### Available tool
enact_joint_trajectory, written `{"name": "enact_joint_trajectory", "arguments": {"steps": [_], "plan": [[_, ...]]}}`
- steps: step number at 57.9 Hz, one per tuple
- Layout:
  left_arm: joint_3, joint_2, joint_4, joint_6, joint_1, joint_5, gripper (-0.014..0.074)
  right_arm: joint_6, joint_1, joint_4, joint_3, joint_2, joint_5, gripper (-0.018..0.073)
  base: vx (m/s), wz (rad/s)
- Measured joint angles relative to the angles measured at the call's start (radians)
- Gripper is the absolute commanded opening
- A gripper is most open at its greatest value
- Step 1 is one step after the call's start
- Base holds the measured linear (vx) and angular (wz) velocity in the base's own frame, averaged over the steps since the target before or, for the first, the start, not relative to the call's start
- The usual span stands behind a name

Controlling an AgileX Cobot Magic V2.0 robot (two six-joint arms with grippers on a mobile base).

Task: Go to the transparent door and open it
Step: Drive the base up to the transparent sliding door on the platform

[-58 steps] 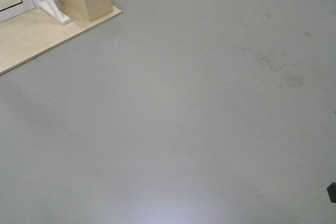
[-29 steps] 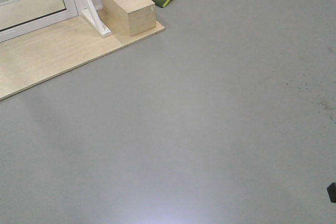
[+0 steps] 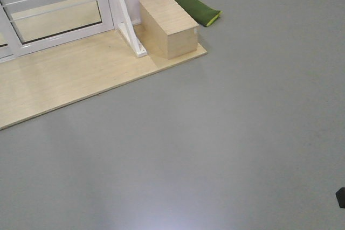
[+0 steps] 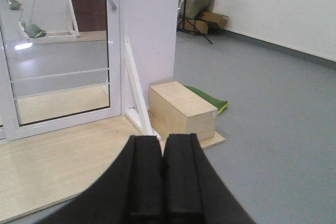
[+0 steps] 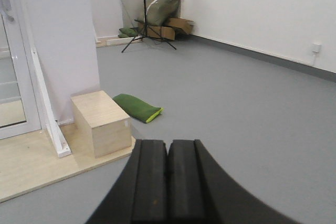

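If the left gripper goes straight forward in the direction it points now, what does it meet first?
Most likely the wooden box on the wooden platform, right of the white slanted brace. The left gripper, shut, points at it; the transparent door lies off to the left. Depth is hard to judge.

No legible text, brand or number. Small white sticker [image 4: 214,114] on wooden box [image 4: 181,109]: too small to read.

We see a white-framed door [image 3: 59,14] upper left, a pale wooden box [image 3: 168,24], a green cushion [image 3: 197,8], and a grey floor [image 3: 226,133].
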Motion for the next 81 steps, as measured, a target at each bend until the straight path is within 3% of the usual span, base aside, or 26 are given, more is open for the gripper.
{"name": "enact_joint_trajectory", "arguments": {"steps": [81], "plan": [[0.0,0.0,0.0,0.0,0.0,0.0,-0.0006,-0.001,0.0,0.0,0.0,0.0,0.0,-0.0009,0.53,0.27]]}}
